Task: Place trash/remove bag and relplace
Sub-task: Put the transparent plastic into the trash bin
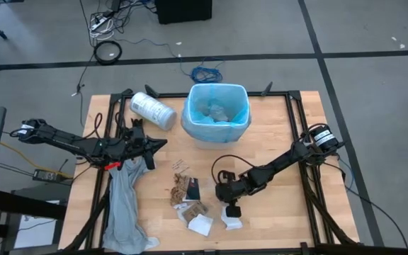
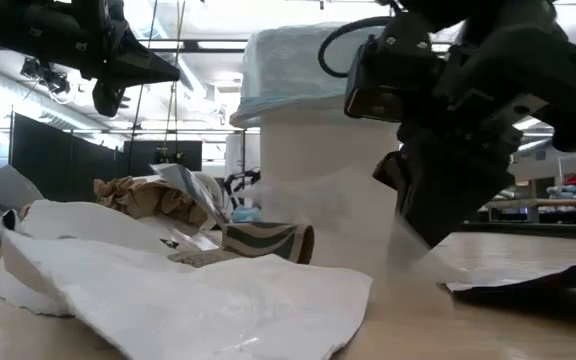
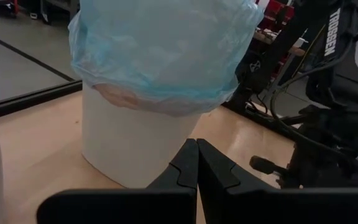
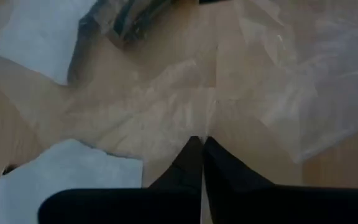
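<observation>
The white bin (image 1: 217,134) stands at the table's far middle, lined with the light-blue bag (image 1: 217,113), whose rim is folded over the bin's edge (image 3: 160,56). Trash lies near the table's near middle: brown wrappers (image 1: 181,188), a black-and-white packet (image 1: 193,189), white papers (image 1: 201,225) and clear plastic film (image 4: 185,112). My right gripper (image 1: 231,207) points down at the film, shut on it (image 4: 201,144). My left gripper (image 1: 160,144) is shut, raised above the table left of the bin (image 3: 197,163), touching nothing. My right gripper pinches the clear plastic film between its fingertips, at a bunched spot (image 4: 197,132) where the creases run together. It comes from above, pointing down. The film spreads out from the tips and lies on the table (image 2: 418,255), beside a white paper (image 4: 67,180).
A white printed roll (image 1: 152,110) lies at the far left. A long grey cloth (image 1: 125,205) hangs over the table's near left edge. A black frame rail (image 1: 295,106) runs around the tabletop. Bare wood (image 1: 275,205) shows at the near right.
</observation>
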